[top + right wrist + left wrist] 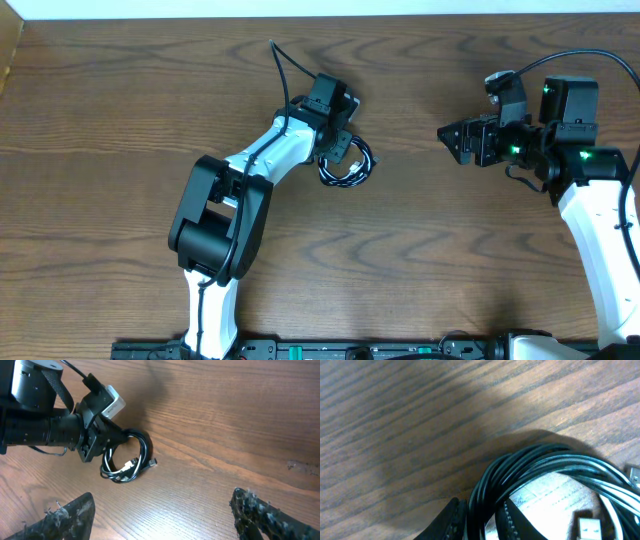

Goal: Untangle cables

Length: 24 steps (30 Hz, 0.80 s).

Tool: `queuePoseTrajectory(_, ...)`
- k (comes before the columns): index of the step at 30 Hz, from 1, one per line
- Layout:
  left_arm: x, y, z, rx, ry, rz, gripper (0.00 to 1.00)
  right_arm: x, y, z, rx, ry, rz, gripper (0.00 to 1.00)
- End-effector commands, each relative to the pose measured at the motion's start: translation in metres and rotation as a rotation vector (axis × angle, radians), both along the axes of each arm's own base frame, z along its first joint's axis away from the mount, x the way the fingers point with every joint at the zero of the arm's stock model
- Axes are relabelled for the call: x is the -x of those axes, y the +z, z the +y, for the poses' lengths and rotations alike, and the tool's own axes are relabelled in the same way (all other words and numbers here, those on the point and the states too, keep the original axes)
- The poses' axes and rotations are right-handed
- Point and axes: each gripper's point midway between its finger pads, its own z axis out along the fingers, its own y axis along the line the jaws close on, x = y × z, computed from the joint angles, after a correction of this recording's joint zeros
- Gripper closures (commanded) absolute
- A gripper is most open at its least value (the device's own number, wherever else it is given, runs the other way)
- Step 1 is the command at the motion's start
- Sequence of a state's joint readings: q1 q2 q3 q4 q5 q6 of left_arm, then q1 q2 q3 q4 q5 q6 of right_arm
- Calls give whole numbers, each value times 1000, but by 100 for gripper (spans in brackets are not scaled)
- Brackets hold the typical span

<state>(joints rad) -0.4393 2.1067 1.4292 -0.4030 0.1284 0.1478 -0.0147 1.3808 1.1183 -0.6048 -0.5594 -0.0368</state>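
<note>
**Q:** Where are the cords logged?

**A:** The thin black cable point(360, 165) is noted as a small, loosely wound ring lying on the brown wood-grain table point(120, 100), close to the centre of the overhead view. The thin white cable point(129, 465) is seen bundled inside the same ring, and its pale flat plug lies within the loop. The two cords are recorded as touching and not separated.

**Q:** Left arm?

**A:** The left gripper point(338, 150) is placed at the ring's 10 o'clock edge. In the left wrist view, several black strands are pinched between its ridged black fingers point(450, 520). The rest of the ring arches away toward 2 o'clock.

**Q:** Right arm?

**A:** The right gripper point(450, 135) is held well apart from the ring, at its 3 o'clock side, and is pointed toward it. In the right wrist view its fingers point(70, 515) are spread wide, and only bare table is seen between them.

**Q:** Any writing?

**A:** Markings on the black rail point(330, 351) at the 6 o'clock edge are too small to be read. Green lights point(585, 155) are lit on the right arm.
</note>
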Motion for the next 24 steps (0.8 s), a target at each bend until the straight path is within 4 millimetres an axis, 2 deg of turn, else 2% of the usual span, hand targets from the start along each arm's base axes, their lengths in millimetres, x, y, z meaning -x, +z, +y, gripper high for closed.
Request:
queuePoseTrajectory(1, 6, -8, 2, -14, -20, 28, 81, -3, 3, -2, 7, -8, -12, 16)
queuePoseTrajectory(2, 9, -9, 2, -16, -22, 39, 92, -3, 4, -2, 6, -7, -13, 16)
queuePoseTrajectory(3, 9, -6, 2, -12, -11, 41, 93, -3, 4, -2, 6, -7, -13, 16)
queuePoseTrajectory(5, 7, 12, -1, 31, 32, 25, 93, -5, 5, -2, -13, -29, -8, 17)
queuePoseTrajectory(8, 4, 104, -31, 283, 38, -78, 93, -9, 10, 4, -68, -73, 10, 16)
queuePoseTrajectory(9, 3, 156, -32, 374, 91, -156, 93, -13, 18, 17, -96, -64, -12, 16)
queuePoseTrajectory(10, 8, 195, -30, 432, 114, -214, 93, -14, 22, 28, -113, -49, -27, 19)
queuePoseTrajectory(12, 14, 223, -27, 466, 119, -256, 92, -21, 25, 48, -152, -55, -26, 28)
queuePoseTrajectory(13, 16, 225, -26, 474, 131, -250, 92, -26, 18, 57, -176, -92, 11, 47)
queuePoseTrajectory(14, 17, 224, -26, 485, 157, -232, 93, -28, 12, 62, -188, -94, 34, 50)
queuePoseTrajectory(15, 18, 222, -25, 487, 169, -219, 93, -30, 3, 70, -204, -90, 66, 52)
queuePoseTrajectory(17, 19, 220, -24, 480, 172, -211, 93, -31, -3, 79, -222, -60, 79, 56)
queuePoseTrajectory(21, 19, 218, -24, 476, 174, -207, 93, -25, 11, 95, -303, 40, 69, 55)
queuePoseTrajectory(24, 19, 218, -24, 492, 199, -194, 93, -22, 11, 102, -307, 59, 70, 57)
